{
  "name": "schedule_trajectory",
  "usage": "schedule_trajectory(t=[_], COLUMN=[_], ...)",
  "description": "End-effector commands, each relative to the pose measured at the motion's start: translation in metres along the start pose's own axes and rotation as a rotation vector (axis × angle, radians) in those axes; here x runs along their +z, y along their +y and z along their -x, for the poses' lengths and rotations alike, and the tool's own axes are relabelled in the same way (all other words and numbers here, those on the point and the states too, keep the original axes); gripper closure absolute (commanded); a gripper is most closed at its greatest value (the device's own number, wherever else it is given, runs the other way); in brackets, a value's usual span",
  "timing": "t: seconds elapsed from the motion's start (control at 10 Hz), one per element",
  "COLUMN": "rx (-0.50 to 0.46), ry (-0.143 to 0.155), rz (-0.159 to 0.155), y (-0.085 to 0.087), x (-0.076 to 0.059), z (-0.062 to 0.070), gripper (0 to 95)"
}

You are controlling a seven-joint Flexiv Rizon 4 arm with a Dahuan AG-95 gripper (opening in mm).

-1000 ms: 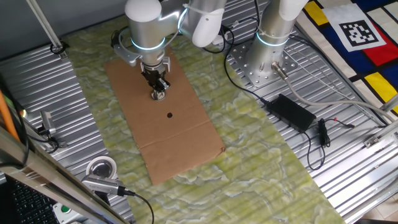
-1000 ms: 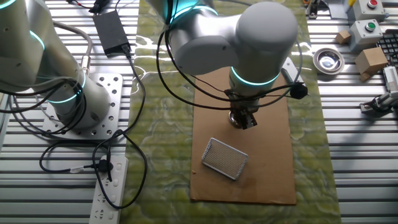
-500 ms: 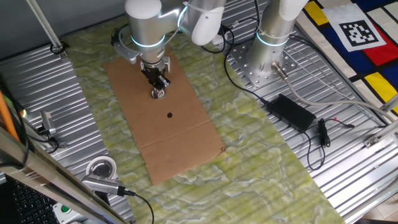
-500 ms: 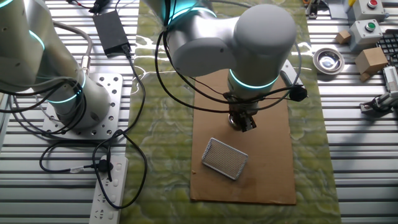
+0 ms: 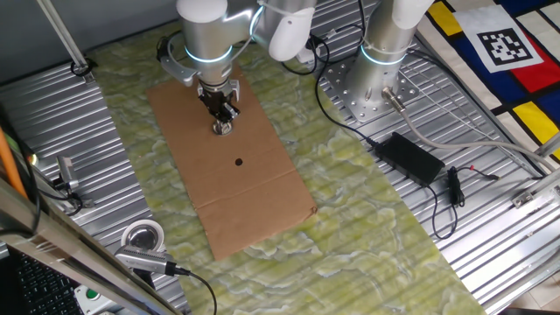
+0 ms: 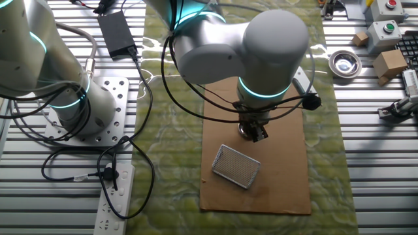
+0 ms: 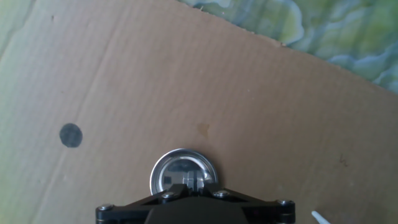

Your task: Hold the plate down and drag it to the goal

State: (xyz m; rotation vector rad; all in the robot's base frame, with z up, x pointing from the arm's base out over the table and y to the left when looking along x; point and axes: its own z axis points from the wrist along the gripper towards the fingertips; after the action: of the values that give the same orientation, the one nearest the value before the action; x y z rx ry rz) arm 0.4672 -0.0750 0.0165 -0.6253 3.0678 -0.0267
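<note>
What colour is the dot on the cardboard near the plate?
Black, or very dark grey: the dot is a flat round mark, clearest in the hand view, apart from the plate.

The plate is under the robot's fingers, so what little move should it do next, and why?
Probably keep pressing and slide the plate away from the black dot, toward the mesh rack. The gripper sits on the plate, and the plate has been moving that way.

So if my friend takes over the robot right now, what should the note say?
Hand: fingers together, tip pressing down on the plate, not gripping around it.
Plate: on the cardboard sheet, under the hand, toward the sheet's far end in one fixed view.
Black dot: on the cardboard, apart from the plate; probably not the goal.
Done: the plate is pinned.
Left: drag it on toward the mesh rack, away from the dot, keeping pressure on it.
</note>
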Motion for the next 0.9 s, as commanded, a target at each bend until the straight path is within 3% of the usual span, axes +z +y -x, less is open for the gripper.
schedule_trajectory(t=[0.1, 0.9], rx=[-0.008, -0.051], ry=[0.001, 0.014], rz=[0.001, -0.008], y=[-0.002, -0.010], x=[0.000, 0.000], z=[-0.003, -0.016], gripper=[95.0, 95.0])
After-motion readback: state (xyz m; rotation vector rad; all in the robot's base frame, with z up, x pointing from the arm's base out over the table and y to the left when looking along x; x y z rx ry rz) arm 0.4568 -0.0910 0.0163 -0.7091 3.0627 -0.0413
